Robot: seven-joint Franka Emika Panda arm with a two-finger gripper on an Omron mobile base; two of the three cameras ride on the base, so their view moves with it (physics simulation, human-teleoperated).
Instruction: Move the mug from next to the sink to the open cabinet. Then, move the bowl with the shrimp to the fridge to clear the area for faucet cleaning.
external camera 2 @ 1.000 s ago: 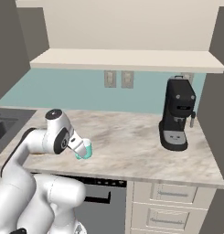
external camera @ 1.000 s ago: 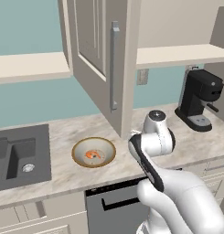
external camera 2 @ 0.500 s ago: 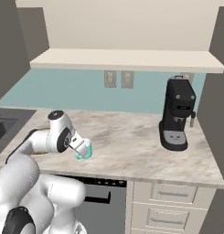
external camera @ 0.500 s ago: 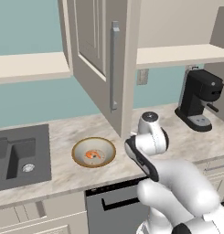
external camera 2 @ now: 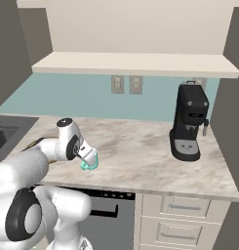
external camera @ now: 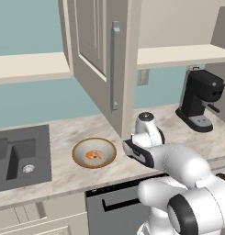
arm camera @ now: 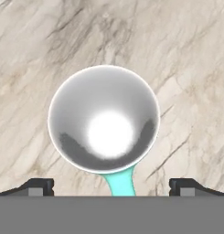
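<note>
- Two small dark finger tips (arm camera: 40, 186) stand far apart at the bottom corners of the hand view, so the two-finger gripper (arm camera: 111, 189) is spread wide and clamps nothing
- Between and above those tips, in the middle of the hand view, sits the small glossy teal-green mug (arm camera: 104, 119), seen from over its round rim, its pale grey inside showing and its teal handle running down to the bottom edge
- In the right base view the mug (external camera 2: 89, 161) lies at centre left on the marbled beige stone counter (external camera 2: 140, 156), just below the white arm's end
- In the left base view the wide shallow bowl with a tan-brown rim (external camera: 94, 153) rests at centre left on the counter, with the curled orange-pink shrimp (external camera: 92, 155) inside it
- The dark grey rectangular sink (external camera: 19, 156) is at the far left, beside the bowl but apart from it
- The beige wall cabinet with its panelled door swung out (external camera: 98, 55) and long grey bar handle fills the upper centre
- A black coffee machine (external camera 2: 189, 122) stands at the right on the counter
</note>
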